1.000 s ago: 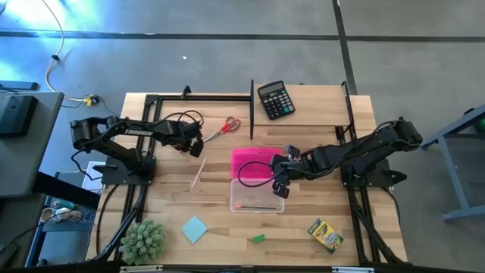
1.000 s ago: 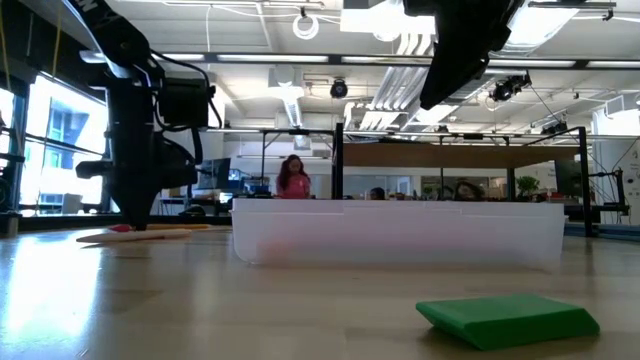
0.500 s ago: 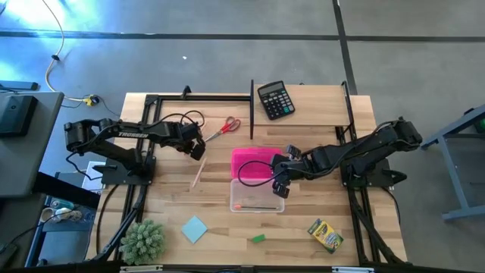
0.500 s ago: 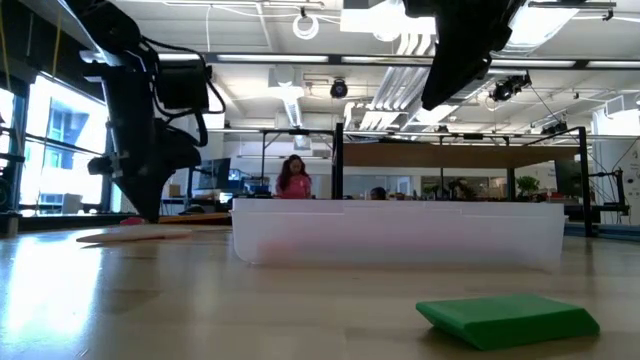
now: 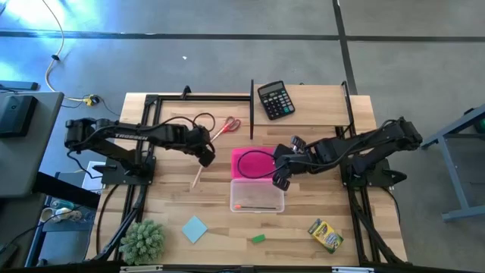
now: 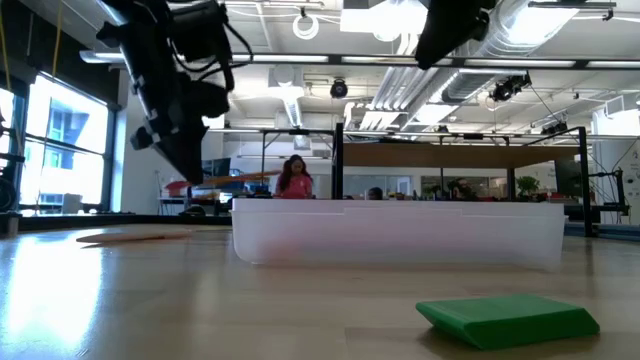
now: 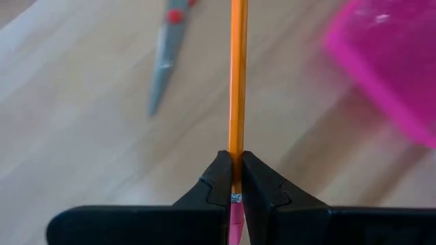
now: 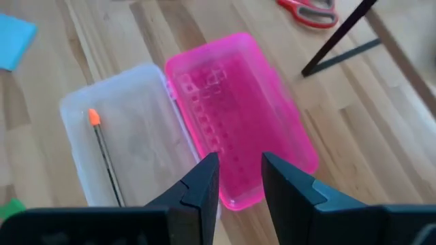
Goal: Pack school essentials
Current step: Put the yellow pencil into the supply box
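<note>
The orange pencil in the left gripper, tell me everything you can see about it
The orange pencil is slim and straight, with a pink eraser end and a thin metal band showing at the fingers. The left gripper is shut on it near that end. It is lifted off the table, roughly level in the low view, between the red-handled scissors and the pink case lid. Only the gripper touches it.

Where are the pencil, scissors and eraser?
pencil (image 7: 238, 82), left wrist view, mid-shaft above the left hand's fingers
scissors (image 5: 226, 127), high view, red handles
eraser (image 6: 508, 319), low view, front face
</note>
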Robot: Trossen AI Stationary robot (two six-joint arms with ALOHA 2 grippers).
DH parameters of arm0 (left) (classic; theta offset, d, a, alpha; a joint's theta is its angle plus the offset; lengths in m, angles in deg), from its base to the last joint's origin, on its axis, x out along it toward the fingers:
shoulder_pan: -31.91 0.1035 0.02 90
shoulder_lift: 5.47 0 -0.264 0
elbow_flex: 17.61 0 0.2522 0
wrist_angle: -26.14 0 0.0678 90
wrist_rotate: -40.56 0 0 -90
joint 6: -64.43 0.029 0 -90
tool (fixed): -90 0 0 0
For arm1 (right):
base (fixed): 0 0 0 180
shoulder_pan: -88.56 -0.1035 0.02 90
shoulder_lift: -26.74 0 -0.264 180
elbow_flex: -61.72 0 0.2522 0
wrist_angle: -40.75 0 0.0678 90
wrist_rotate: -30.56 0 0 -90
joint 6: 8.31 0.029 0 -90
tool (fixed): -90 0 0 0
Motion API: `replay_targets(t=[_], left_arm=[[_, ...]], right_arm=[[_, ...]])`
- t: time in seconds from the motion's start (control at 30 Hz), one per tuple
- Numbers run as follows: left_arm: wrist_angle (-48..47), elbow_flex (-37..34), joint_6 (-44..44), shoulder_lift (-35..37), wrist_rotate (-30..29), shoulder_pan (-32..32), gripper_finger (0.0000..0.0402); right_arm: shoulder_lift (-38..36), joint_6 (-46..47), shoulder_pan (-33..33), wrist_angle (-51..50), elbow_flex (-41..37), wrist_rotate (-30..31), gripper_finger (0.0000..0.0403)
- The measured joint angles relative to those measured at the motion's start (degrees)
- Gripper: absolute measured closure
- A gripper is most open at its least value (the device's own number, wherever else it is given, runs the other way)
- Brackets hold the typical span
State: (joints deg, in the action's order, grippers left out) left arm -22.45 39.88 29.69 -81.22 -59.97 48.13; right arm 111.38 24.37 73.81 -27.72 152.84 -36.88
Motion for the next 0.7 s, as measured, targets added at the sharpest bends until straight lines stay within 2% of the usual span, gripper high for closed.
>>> replay_targets(t=[0.43, 0.7], left_arm=[[0.62, 5.15, -1.48, -0.09, -0.35, -11.56, 0.0394], [6.86, 6.77, 0.01, -0.72, -0.35, -16.81, 0.0394]], right_arm=[[0.0, -1.89, 0.55, -4.56, 4.53, 1.22, 0.0299], [0.02, -2.06, 2.25, -5.44, 6.23, 1.11, 0.0299]])
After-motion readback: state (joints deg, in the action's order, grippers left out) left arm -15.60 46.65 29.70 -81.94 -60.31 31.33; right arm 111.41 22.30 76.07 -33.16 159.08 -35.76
